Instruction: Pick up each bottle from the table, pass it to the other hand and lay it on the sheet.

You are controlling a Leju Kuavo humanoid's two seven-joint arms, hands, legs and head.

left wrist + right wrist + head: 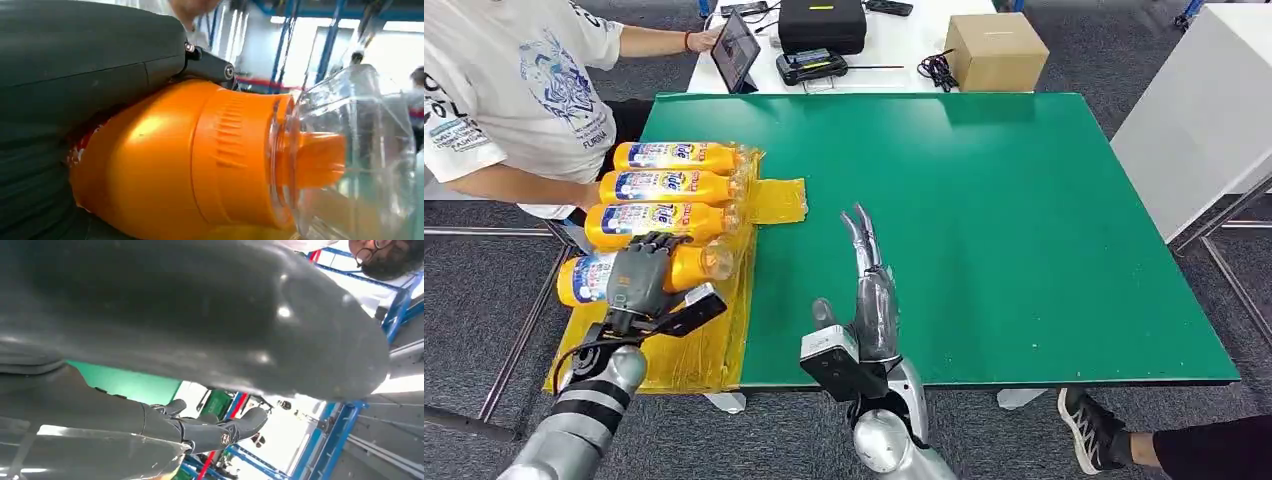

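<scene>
Left hand (639, 275) grips nearest detergent bottle (692, 265), label partly visible | right hand (871, 290) spread, lower centre | yellow sheet (709, 350) partly covered

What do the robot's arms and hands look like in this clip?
Both arms are silver with dark ribbed bands, and a black boxy camera module sits at each wrist. The left hand has dark grey fingers; the right hand is grey-silver with slim dark fingers. A black cable loops by the left wrist.
</scene>
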